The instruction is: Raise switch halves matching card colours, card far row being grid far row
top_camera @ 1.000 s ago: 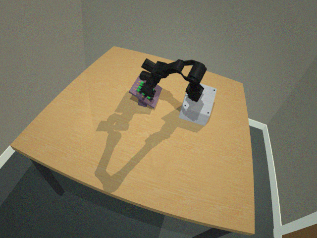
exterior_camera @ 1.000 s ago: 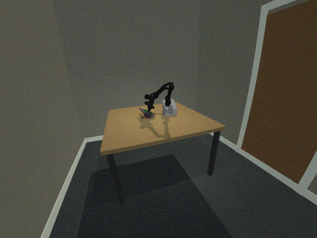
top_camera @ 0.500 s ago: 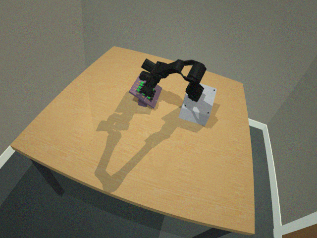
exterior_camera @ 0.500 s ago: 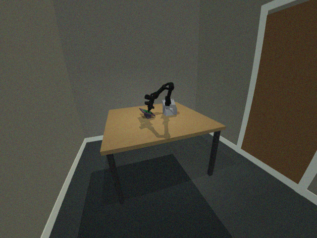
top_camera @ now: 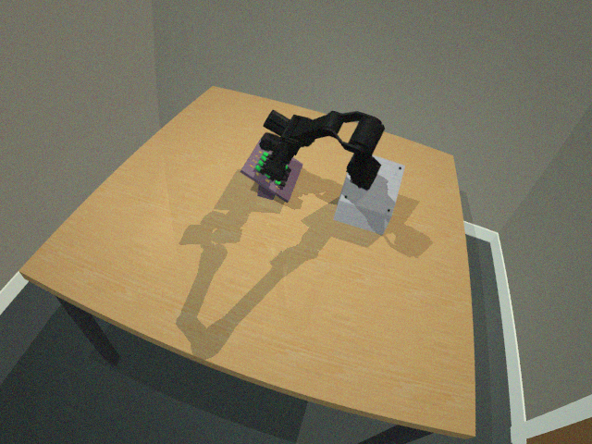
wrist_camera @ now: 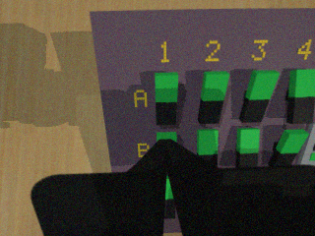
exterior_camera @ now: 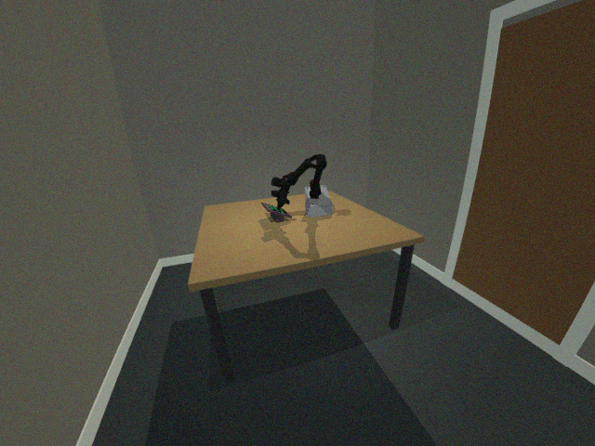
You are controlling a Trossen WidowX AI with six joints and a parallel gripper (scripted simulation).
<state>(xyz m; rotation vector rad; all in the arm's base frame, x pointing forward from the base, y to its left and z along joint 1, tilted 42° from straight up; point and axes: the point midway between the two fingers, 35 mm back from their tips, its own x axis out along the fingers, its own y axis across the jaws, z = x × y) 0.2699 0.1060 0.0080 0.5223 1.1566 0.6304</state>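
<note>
The tilted purple switch panel (top_camera: 295,178) (wrist_camera: 118,44) stands on a small block. In the wrist view, switches A1 (wrist_camera: 166,88), A2 (wrist_camera: 216,86), A3 (wrist_camera: 263,85) and A4 (wrist_camera: 301,84) show green far halves and black near halves. Row B lies nearer, with B1 (wrist_camera: 166,135), B2 (wrist_camera: 208,142), B3 (wrist_camera: 248,141) and B4 (wrist_camera: 292,141). My gripper (wrist_camera: 164,146) (exterior_camera: 279,207) is shut and empty, its tip over B1's near half; contact is unclear. The fingers hide most of the nearest row; a sliver of its first switch (wrist_camera: 168,189) shows. Only the card's edge (wrist_camera: 310,143) shows, so its pattern is unreadable.
The arm's pale grey base box (top_camera: 351,215) (exterior_camera: 319,210) stands beside the panel on the wooden table (top_camera: 334,310) (exterior_camera: 240,244). The arm arches from the box to the panel. Its shadow falls across the table and the panel's left part.
</note>
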